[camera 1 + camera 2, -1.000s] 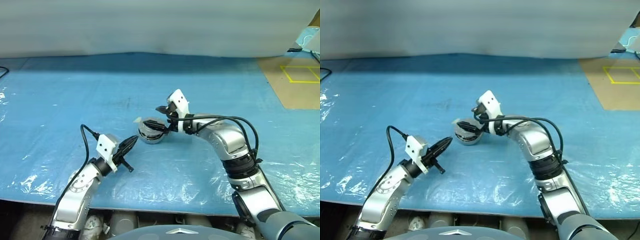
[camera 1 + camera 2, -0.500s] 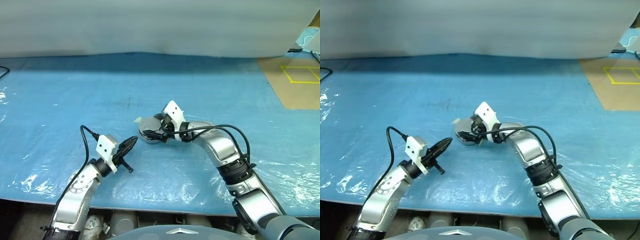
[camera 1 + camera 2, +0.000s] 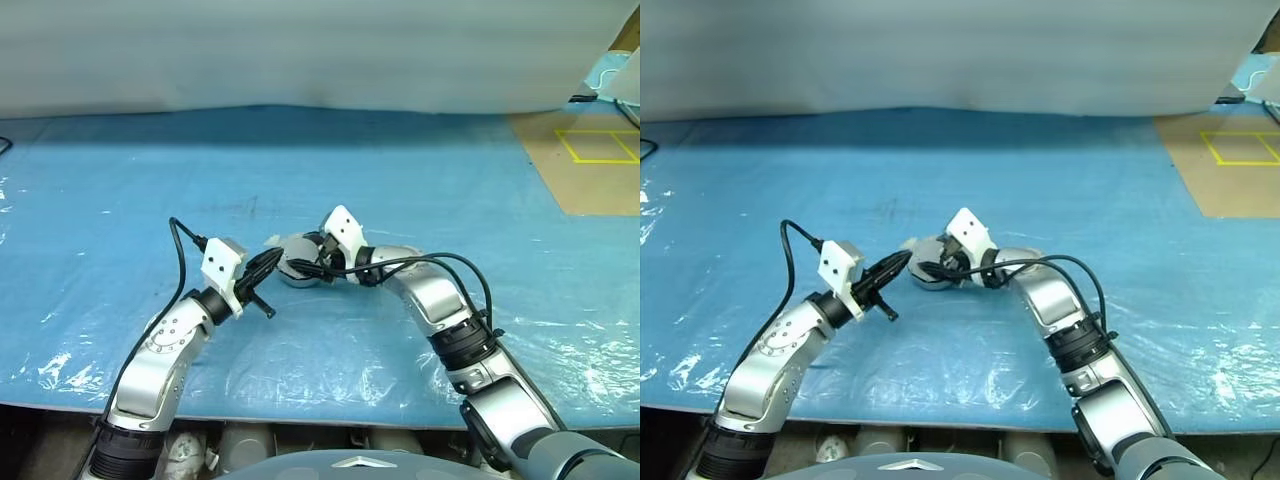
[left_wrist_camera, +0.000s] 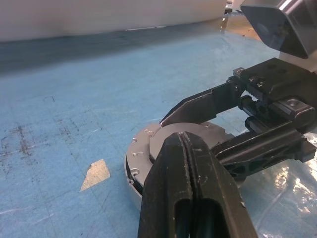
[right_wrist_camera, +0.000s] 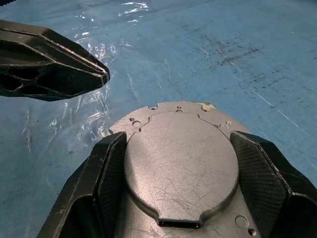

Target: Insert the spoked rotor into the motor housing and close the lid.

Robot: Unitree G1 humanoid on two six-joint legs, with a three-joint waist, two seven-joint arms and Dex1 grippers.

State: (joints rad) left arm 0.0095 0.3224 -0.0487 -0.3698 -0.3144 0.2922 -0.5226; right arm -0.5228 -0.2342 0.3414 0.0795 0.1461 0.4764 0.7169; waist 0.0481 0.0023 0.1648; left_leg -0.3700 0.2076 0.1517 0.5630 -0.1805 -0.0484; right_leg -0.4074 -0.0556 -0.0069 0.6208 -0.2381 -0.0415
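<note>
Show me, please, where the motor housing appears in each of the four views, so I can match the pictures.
Left eye view: the motor housing sits at mid-frame on the blue table, between the two claws.
Right eye view: at mid-frame, just left of the white wrist block.
Left wrist view: low centre, behind the shut left claw.
Right wrist view: lower centre, between the right claw fingers.
Shared landmark: the plain grey lid on top of it.

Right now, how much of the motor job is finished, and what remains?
Done, it seems: the lid already lies plain grey side up on the housing, so no rotor or windings can be seen. In hand: the right gripper has a finger on each side of the lid, and the left gripper, shut, hovers beside the housing. Left: probably pressing the lid fully home and letting go; whether it is seated, I cannot tell.
</note>
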